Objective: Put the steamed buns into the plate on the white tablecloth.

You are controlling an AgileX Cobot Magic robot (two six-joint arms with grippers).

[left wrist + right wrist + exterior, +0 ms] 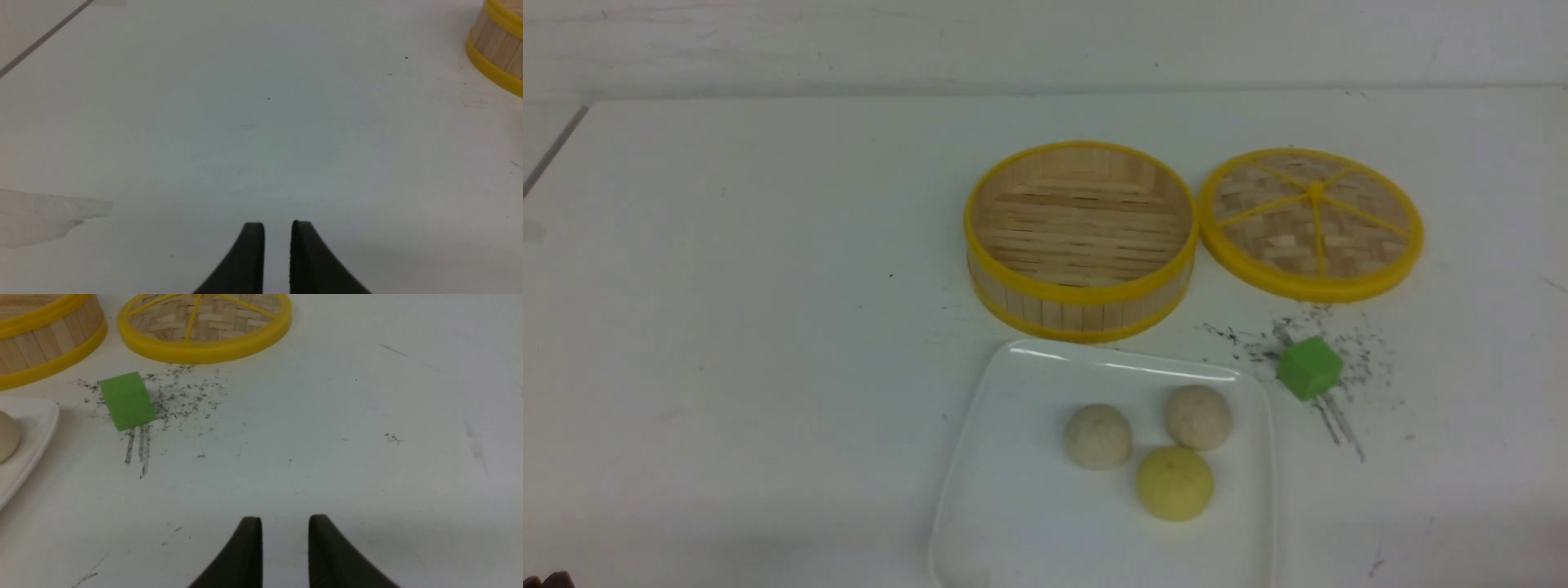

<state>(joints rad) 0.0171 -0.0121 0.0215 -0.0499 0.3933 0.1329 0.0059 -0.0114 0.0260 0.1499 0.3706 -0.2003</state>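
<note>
Two speckled off-white steamed buns (1098, 436) (1198, 417) lie side by side in the white square plate (1013, 498) on the white tablecloth (768, 327), near the front edge. One bun (5, 435) and the plate's rim (32, 433) show at the edge of the right wrist view. My left gripper (278, 227) hovers over bare cloth with a narrow gap between its fingers and nothing in it. Beyond the plate's right side, my right gripper (285, 521) is open wider, also empty. Neither gripper shows in the front view.
A yellow bun (1174, 483) sits in the plate in front of the two buns. The round bamboo basket (1081, 238) stands empty behind the plate, with its woven lid (1312, 222) flat to the right. A green cube (1309, 367) rests among black scuff marks.
</note>
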